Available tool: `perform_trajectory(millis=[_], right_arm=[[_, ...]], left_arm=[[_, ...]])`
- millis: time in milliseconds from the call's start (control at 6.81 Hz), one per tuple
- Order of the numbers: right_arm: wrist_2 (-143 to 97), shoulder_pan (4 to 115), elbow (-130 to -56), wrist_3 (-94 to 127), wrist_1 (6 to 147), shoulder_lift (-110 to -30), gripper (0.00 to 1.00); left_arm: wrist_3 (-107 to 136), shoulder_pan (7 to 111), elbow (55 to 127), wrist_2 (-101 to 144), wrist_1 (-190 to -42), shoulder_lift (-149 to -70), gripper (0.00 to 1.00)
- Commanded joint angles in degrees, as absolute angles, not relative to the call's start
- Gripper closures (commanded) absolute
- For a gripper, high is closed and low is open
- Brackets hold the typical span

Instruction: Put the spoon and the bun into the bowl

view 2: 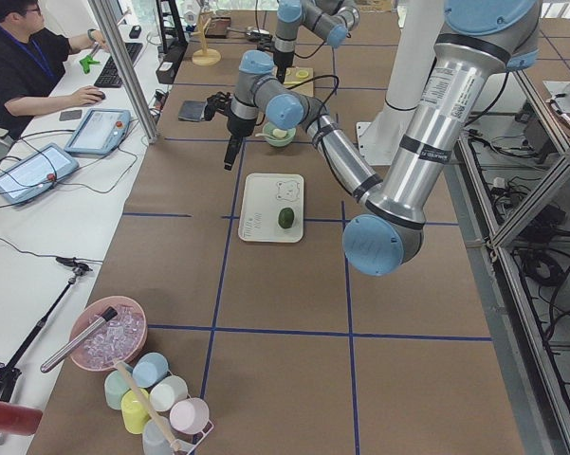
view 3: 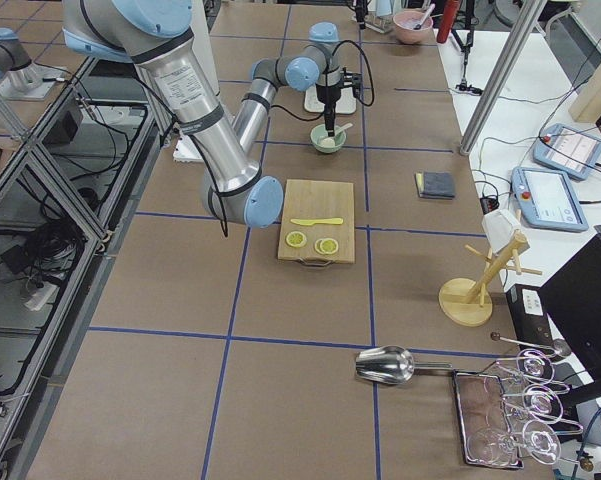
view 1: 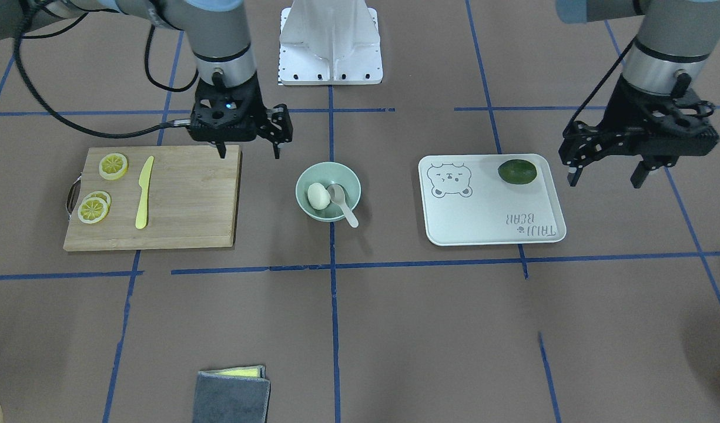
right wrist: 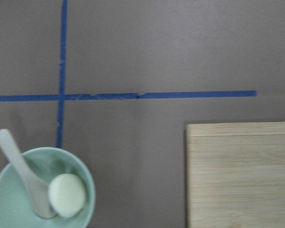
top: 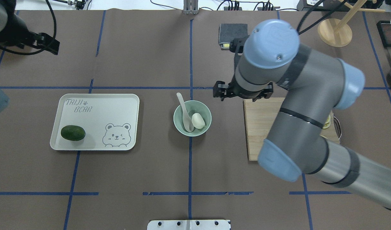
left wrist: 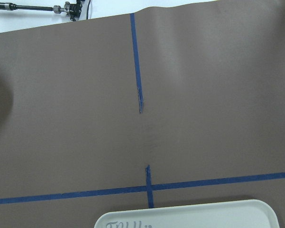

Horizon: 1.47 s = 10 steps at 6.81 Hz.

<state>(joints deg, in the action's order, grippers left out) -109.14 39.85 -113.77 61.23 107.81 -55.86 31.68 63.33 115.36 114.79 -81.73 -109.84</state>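
Right gripper hangs by the cutting board corner, fingers apart, empty. Left gripper is raised beside the tray, fingers apart. One bun and one spoon in one bowl.

The tabletop is covered in brown paper, marked into squares with blue tape. A mint-green bowl stands near its middle. A wooden cutting board lies toward the robot's right end and a pale tray toward its left end, each apart from the bowl. A folded grey cloth lies by the operators' edge, and a white base plate by the robot's edge.
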Motion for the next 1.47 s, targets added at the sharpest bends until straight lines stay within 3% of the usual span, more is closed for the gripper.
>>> perform_trajectory(millis=[0, 294, 440, 881, 1321], right_arm=[[-120.01, 53.64, -116.98, 42.73, 108.46, -67.01, 0.00], [-128.10, 68.04, -114.72, 26.45, 98.24, -82.54, 0.00], [-130.75, 74.55, -109.91, 15.06, 95.65, -85.92, 0.00], [-132.88, 86.19, -96.97, -8.82, 95.45, -87.54, 0.00], [-132.01, 87.62, -95.01, -7.91, 94.40, -87.62, 0.00]], left_arm=[[13.18, 73.96, 114.61, 122.75, -80.51, -103.57, 0.00], [-4.92, 83.98, 108.06, 125.06, -80.51, -99.86, 0.00], [-11.01, 87.68, 104.02, 125.42, -80.86, -99.41, 0.00], [-15.03, 92.10, 100.81, 126.56, -81.91, -93.45, 0.00], [-15.03, 92.29, 98.37, 126.83, -81.83, -90.71, 0.00]])
